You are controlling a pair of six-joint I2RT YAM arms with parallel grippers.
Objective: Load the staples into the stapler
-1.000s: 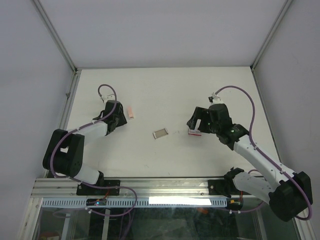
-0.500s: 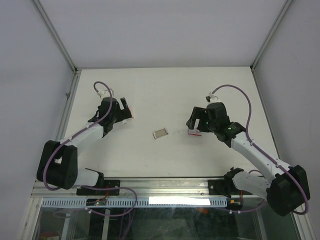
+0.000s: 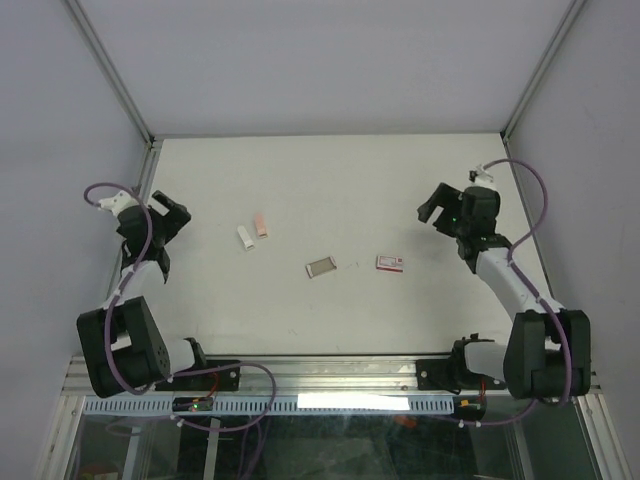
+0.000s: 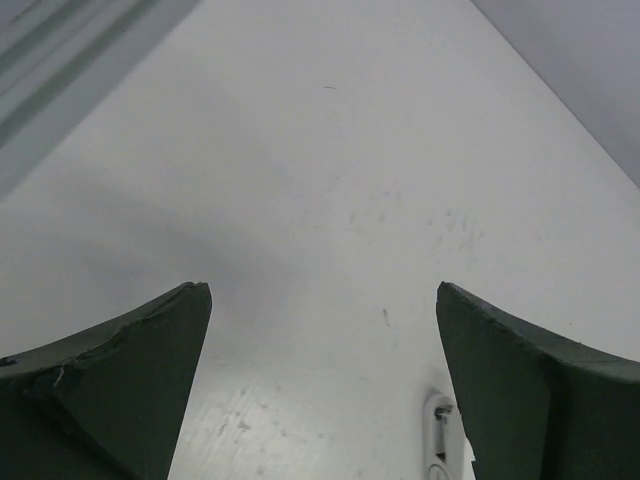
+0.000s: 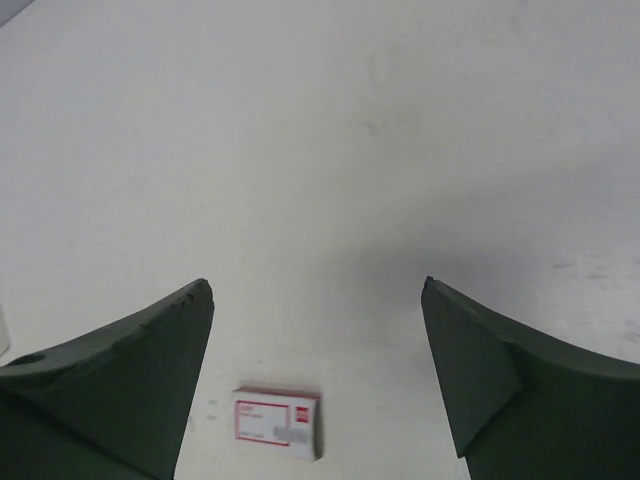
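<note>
Staples (image 3: pixel 390 263) are lying free on the table (image 3: pixel 330 180) now, at about four o'clock from its middle. They sit flat, red mark up, with nothing touching them. A second ago the right gripper (image 5: pixel 315 285) was hovering right over that little box. It has swung away to two o'clock with its fingers spread wide and nothing between them, and its own camera shows the box down below.

Bigger news on the other side! The left gripper (image 4: pixel 322 300) was down just left of the pink oblong (image 3: pixel 261 223), and it has let go and pulled right back to the nine o'clock edge. Its fingers are spread and empty too. A white piece (image 3: pixel 245 238) now lies just beside the pink oblong, at its seven o'clock, where none showed before. If the oblong is the stapler, as I judge, it may have come apart or open, though I cannot tell for sure. A small grey-brown card (image 3: pixel 320 266) sits at six o'clock, unmoved.

With both arms clear and nothing held, this looks like a reset and the loading is not done.
</note>
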